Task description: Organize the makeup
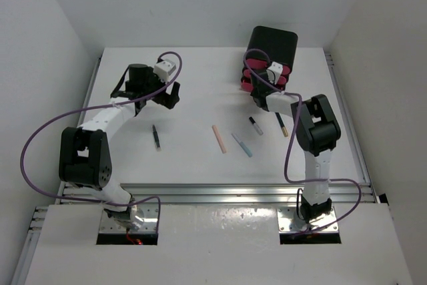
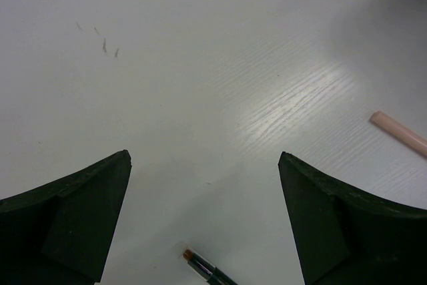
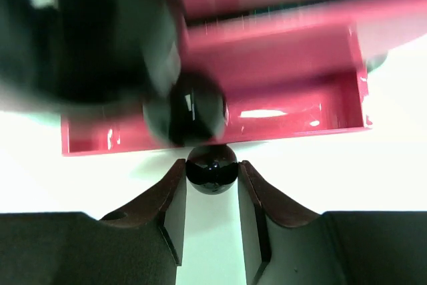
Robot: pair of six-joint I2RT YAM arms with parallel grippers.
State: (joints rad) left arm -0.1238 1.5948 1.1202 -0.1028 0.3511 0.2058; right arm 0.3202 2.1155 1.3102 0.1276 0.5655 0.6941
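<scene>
While right end effector [image 3: 211,166] grips drawer knob [image 3: 211,173] | pink stick [image 1: 219,139] lies near-far

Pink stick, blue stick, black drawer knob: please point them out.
pink stick [image 1: 219,139], top view, middle of its length.
blue stick [image 1: 242,145], top view, middle of its length.
black drawer knob [image 3: 211,169], right wrist view, its round front.

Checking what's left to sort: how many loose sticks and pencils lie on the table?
5: black pencil at left; pink stick, blue stick mid-table; black-and-white pencil, dark pencil by the right arm. More may be hidden.
</scene>
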